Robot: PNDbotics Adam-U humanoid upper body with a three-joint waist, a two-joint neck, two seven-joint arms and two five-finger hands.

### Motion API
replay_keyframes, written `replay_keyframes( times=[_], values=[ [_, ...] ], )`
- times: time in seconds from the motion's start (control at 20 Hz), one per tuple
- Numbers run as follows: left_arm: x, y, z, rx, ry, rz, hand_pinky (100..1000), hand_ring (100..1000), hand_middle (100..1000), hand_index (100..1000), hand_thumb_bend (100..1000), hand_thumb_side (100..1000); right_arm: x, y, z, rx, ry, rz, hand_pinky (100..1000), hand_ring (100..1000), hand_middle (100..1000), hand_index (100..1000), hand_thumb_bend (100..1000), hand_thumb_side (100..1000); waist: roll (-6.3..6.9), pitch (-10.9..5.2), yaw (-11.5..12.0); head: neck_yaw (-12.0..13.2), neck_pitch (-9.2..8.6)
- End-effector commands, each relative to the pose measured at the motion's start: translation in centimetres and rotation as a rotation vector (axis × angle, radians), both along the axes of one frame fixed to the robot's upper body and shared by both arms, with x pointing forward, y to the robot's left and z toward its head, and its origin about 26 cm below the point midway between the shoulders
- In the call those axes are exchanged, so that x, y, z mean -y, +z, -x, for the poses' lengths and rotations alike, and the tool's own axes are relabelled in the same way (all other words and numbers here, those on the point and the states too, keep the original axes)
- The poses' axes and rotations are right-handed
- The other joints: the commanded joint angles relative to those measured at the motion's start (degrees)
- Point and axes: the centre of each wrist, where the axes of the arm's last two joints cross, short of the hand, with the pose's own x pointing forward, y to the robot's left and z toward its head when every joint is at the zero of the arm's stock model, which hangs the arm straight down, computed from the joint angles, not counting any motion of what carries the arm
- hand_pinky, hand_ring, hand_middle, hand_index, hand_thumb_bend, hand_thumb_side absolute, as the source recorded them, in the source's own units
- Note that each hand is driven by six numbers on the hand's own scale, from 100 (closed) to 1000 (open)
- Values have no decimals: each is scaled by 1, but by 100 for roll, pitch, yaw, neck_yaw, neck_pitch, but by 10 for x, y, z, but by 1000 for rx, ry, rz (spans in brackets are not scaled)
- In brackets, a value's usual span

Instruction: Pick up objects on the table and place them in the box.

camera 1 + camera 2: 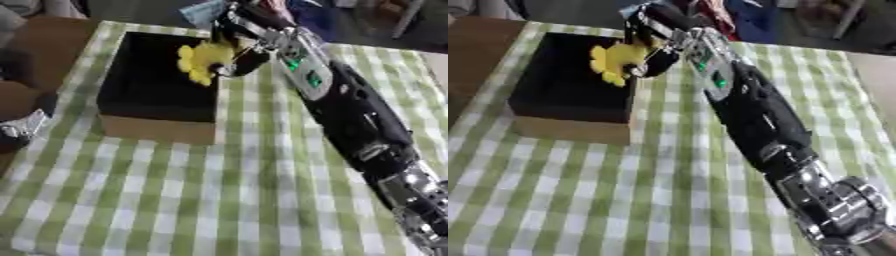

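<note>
a: in the left eye view, what is the right hand [238,52] doing?

b: it is curling its fingers round a yellow toy [203,60], over the right edge of the box [153,95]. the toy is looking soft and light, easy to pinch by its side.

a: and in the right eye view?

b: the toy is hanging just left of the hand, above the box's dark inside. as for the left hand [22,127], i cannot tell its fingers.

I seem to be in a home-like room: a green-and-white checked tablecloth [227,200] covers my table, with bare brown wood at its far corner.
</note>
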Motion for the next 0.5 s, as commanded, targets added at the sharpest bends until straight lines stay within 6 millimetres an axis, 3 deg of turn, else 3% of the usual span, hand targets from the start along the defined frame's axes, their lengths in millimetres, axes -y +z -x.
replay_keyframes(
  times=[0.05,0.1,0.25,0.35,0.5],
  values=[
    [4,11,2,34,-22,-4,698,573,573,736,329,100,-8,10,-1,42,-2,16,657,607,257,401,381,100,29,-88,34,-84,-76],
    [4,11,2,34,-23,-4,698,573,573,736,329,100,-10,8,-1,42,1,23,662,614,278,421,395,100,26,-89,43,-93,-77],
    [4,12,2,35,-26,-1,698,573,573,736,330,100,-19,1,-1,28,24,91,722,737,588,692,550,106,15,-81,41,-113,-79],
    [5,12,1,34,-27,1,699,573,573,736,330,100,-23,-3,0,13,43,157,779,825,805,846,600,149,9,-73,30,-113,-77],
    [5,11,1,32,-26,0,699,573,573,736,331,100,-27,-3,2,7,62,230,811,868,881,905,619,175,-2,-71,12,-102,-73]
  ],
)
